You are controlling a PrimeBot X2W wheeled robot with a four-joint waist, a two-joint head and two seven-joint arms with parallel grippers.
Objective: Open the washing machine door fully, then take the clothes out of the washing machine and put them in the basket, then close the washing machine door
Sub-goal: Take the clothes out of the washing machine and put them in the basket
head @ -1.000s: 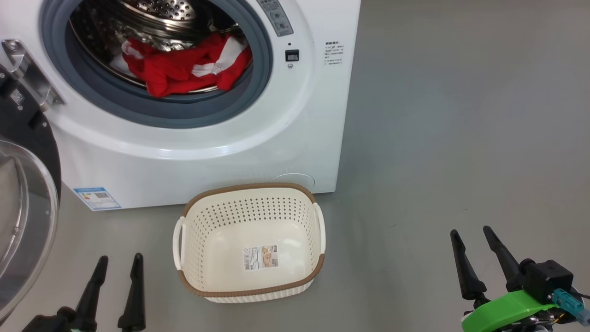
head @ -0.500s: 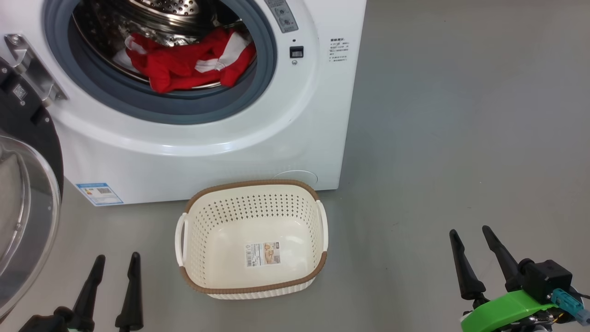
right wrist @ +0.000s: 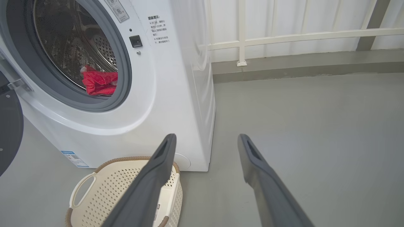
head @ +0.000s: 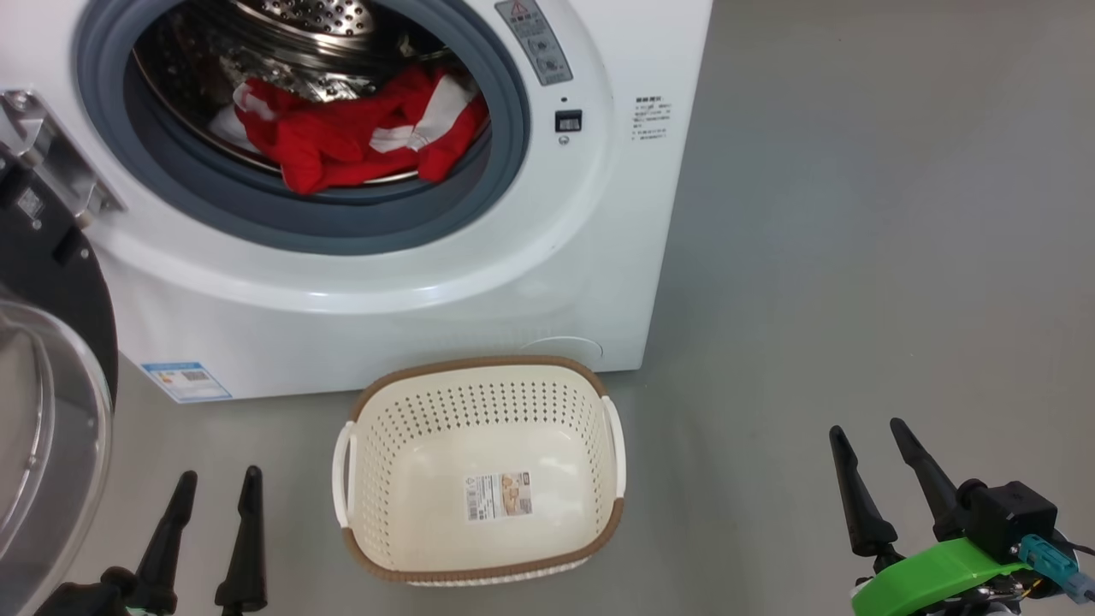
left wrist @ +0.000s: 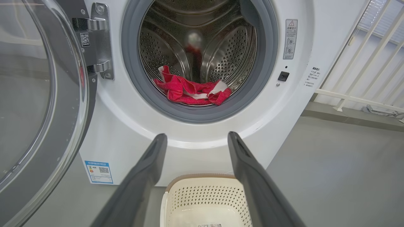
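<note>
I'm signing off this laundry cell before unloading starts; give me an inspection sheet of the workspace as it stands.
Surface: smooth, even grey floor.
Job's things: big white front-loading washing machine; its round door, glossy black rim and clear glass bowl, swung open at the robot's left; bright red garments with white trim lying in the steel drum; cream perforated plastic basket with brown rim before the machine, holding just a label sticker.
Clutter: nothing seen.
Grippers: left gripper and right gripper both open, holding nothing, either side of the basket.
Cables: teal connector plugged in at the right wrist.
Surroundings: white railing beyond the machine.
</note>
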